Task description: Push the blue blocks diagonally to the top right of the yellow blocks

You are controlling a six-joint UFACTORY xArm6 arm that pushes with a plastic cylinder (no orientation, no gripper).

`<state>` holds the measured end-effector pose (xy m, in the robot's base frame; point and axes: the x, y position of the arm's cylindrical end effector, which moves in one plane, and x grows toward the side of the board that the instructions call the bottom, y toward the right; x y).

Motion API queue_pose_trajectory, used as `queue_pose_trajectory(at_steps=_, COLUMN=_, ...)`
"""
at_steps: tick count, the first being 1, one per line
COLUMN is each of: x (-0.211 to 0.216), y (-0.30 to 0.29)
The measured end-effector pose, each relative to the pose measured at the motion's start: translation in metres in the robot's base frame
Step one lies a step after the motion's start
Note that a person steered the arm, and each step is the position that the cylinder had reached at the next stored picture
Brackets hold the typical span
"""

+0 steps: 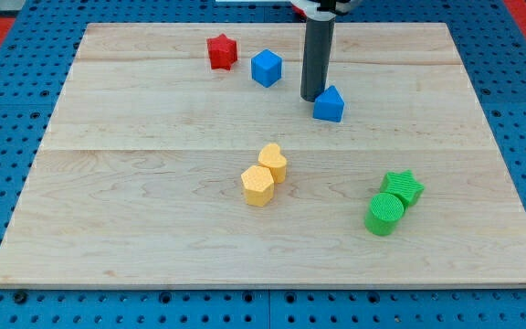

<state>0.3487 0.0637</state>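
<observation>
While my tip [313, 97] stands on the wooden board [153, 238], it is just beside the blue pointed block [329, 104], at its left (I cannot tell if they touch). There is no pincer, only the rod. The blue cube [266, 68] lies further left, near the red star block [222, 51]. The two yellow blocks [265, 175] touch each other, well below. The green star block [403, 186] and green cylinder [384, 214] sit at the lower right.

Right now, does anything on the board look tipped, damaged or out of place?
One red block lies off the board's far edge. The other seven blocks sit flat on the wooden board, none tipped or off its edge. My tip rests just left of one blue block.
</observation>
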Motion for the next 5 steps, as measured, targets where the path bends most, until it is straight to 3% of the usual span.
queue_pose_trajectory(at_steps=2, x=-0.053, y=-0.153)
queue_pose_trajectory(at_steps=3, x=-0.089, y=-0.118)
queue_pose_trajectory(at_steps=5, x=-0.057, y=-0.040)
